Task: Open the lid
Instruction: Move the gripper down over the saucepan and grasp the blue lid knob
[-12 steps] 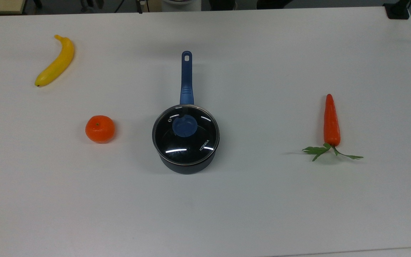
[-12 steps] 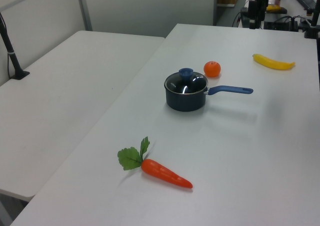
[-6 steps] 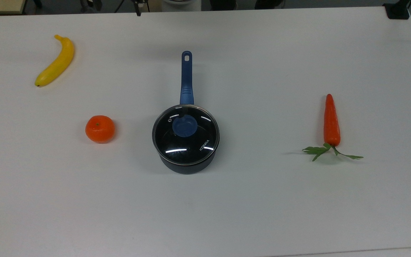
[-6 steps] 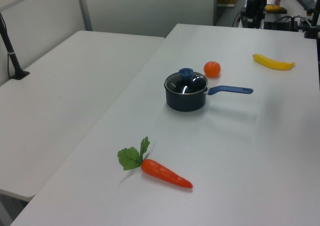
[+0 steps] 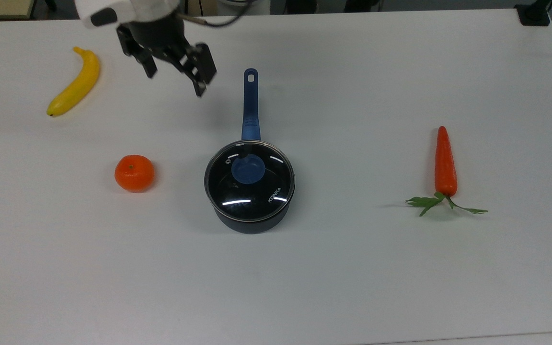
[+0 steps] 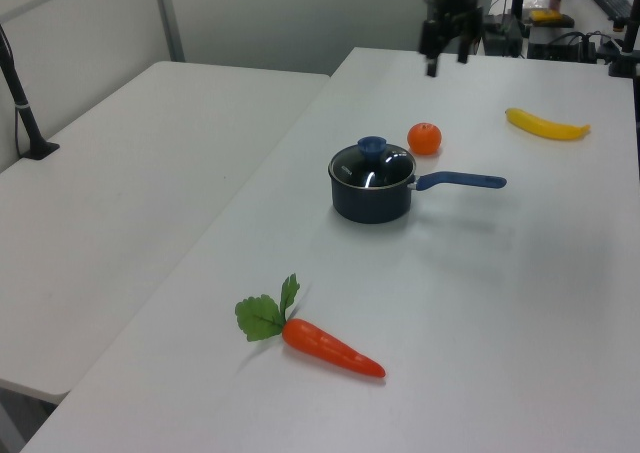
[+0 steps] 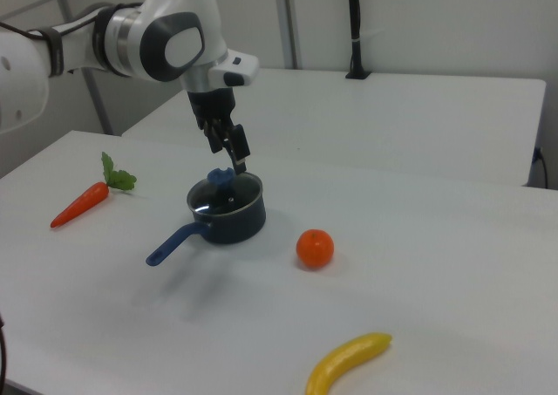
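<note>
Glass lid (image 5: 249, 180) sits shut on the dark saucepan (image 5: 252, 221) mid-table, blue knob up. Orange (image 5: 134, 173) at its 9 o'clock, carrot (image 5: 445, 163) at 3. My claw (image 5: 174, 69) hangs spread wide up around 11, near the banana (image 5: 75, 84).

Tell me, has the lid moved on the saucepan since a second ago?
No. In the top view the lid sits centred on the saucepan as before, its blue knob the same way off the orange.
</note>
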`<state>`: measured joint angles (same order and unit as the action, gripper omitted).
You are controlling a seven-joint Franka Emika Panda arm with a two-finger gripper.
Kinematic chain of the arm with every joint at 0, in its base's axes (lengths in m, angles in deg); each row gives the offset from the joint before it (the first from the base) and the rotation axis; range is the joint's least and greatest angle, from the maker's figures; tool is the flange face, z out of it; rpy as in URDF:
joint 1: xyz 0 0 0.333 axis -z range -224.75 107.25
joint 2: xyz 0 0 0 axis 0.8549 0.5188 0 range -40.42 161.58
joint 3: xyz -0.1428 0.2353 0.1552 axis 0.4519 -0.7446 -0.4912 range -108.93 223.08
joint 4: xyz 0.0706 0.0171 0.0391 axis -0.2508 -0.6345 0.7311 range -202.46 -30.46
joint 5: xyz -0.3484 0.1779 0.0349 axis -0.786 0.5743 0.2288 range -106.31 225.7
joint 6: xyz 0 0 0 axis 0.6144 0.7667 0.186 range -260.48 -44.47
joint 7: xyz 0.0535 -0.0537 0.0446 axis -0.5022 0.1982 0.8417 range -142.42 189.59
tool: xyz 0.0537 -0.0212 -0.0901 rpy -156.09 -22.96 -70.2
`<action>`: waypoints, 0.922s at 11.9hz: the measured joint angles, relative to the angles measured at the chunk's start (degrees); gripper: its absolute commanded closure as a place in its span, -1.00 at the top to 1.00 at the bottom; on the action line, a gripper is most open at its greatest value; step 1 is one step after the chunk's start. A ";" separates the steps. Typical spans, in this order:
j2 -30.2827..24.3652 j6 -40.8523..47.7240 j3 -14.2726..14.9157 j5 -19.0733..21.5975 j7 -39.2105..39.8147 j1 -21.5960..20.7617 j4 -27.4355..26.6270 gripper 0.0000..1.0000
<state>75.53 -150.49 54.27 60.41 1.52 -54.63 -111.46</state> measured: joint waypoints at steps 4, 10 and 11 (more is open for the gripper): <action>3.55 -3.12 2.41 0.00 -26.43 -5.27 2.74 1.00; 10.60 -5.71 2.39 -0.01 -42.75 -9.65 5.27 1.00; 12.02 -6.29 2.51 -0.01 -43.33 -9.64 6.84 1.00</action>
<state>87.54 -156.78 56.78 60.40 -41.82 -64.27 -104.62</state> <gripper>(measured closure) 0.000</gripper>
